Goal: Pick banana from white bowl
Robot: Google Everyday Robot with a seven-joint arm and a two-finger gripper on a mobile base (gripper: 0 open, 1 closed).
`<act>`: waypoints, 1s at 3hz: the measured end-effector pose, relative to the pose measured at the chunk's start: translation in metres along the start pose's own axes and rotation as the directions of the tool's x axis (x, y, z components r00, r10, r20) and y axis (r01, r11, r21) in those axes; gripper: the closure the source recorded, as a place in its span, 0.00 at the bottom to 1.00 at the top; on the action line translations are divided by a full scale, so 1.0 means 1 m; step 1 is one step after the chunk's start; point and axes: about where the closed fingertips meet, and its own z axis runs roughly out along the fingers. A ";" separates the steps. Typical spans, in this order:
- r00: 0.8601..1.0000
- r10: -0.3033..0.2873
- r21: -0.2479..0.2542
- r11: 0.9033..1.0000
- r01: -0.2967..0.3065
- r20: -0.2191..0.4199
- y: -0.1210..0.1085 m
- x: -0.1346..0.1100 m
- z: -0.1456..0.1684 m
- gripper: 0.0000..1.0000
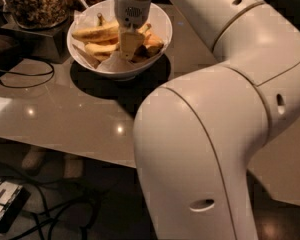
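Note:
The white bowl (157, 21) stands at the far left of the tan table and holds several bananas. The long yellow banana (94, 33) lies across the bowl's left half, with a dark tip pointing up. Shorter orange-tinted bananas (153, 44) lie on the right side. My gripper (128, 43) hangs straight down from the white wrist into the middle of the bowl, just right of the long banana and among the fruit. What it touches is hidden by its own body.
A glass jar of brown granola (35, 4) stands on a dark stand left of the bowl. A black cable (21, 79) loops on the table (65, 114) at the left. My big white arm links (205, 149) fill the right half. Cables and a device (2, 211) lie on the floor.

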 end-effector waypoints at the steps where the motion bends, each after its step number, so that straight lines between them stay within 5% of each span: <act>1: 1.000 0.001 0.000 1.000 -0.001 0.000 0.000 0.000 0.000 1.00; 2: 1.000 0.000 0.000 1.000 0.000 0.000 0.000 0.000 0.000 1.00; 3: 0.999 -0.027 0.056 0.998 0.026 0.024 0.000 -0.006 -0.016 1.00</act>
